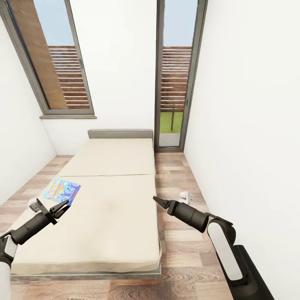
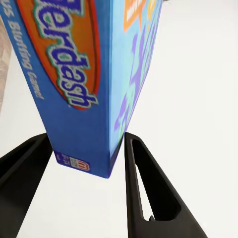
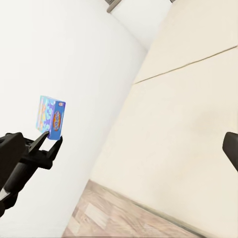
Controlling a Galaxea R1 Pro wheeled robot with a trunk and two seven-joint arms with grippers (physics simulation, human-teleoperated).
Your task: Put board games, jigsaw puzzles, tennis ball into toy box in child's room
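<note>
You are standing at the foot of the bed [image 1: 112, 200] in the child's room, looking up along it toward the headboard [image 1: 120, 133] at 12 o'clock. Your left pincer [image 1: 63, 206] is clamped on the blue board game [image 1: 62, 191], which sits at about 9 o'clock in the head view, lifted up over the left side of the mattress. In the left wrist view the two black fingers [image 2: 148, 188] squeeze just the bottom corner of the blue board game [image 2: 84, 84], so most of the box sticks out far past the grip. From the right wrist view you can see the same box [image 3: 51, 117] standing up out of the left pincer [image 3: 49, 144], with the white wall behind it. Your right pincer [image 1: 157, 201] hangs at about 4 o'clock over the wood floor [image 1: 183, 233] beside the bed, and its fingers are spread wide open with nothing in them. Here is what could go wrong: the hold is only on a small corner, so if you swing or turn fast, the box may twist or slide out and fall. The box is also close to the left wall [image 1: 21, 146], so a wide turn could bump it loose. Move slowly and keep it level on the way to the toy box.
</note>
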